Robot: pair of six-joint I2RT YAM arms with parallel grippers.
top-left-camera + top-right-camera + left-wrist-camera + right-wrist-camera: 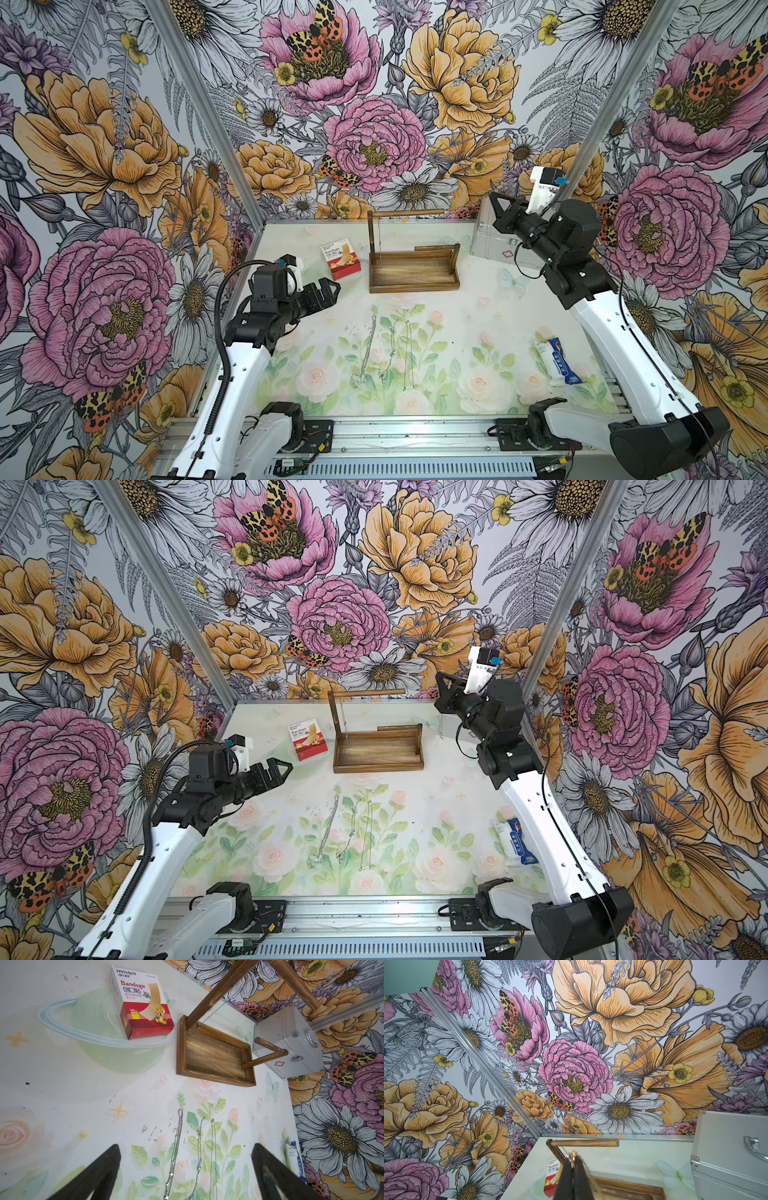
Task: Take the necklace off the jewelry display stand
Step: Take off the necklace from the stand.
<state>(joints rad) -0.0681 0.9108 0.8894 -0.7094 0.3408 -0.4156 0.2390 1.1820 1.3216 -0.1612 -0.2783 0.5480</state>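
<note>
The dark wooden jewelry display stand (413, 288) (378, 767) stands at the back middle of the table. A thin silver necklace (209, 1015) hangs from its top rod (583, 1143) close to the post. My right gripper (572, 1157) is shut on a gold necklace (586, 1167), which trails down along one finger. In both top views this gripper (496, 203) (442, 688) hovers beyond the rod's free end, clear of it. My left gripper (186, 1146) (328, 291) is open and holds nothing, well above the table left of the stand.
Three silver necklaces (365, 353) (176, 1147) lie side by side on the flowered mat in front of the stand. A red and white bandage box (340, 258) sits left of the stand, a silver metal case (494, 237) at the back right, and a white and blue packet (557, 360) near the right arm.
</note>
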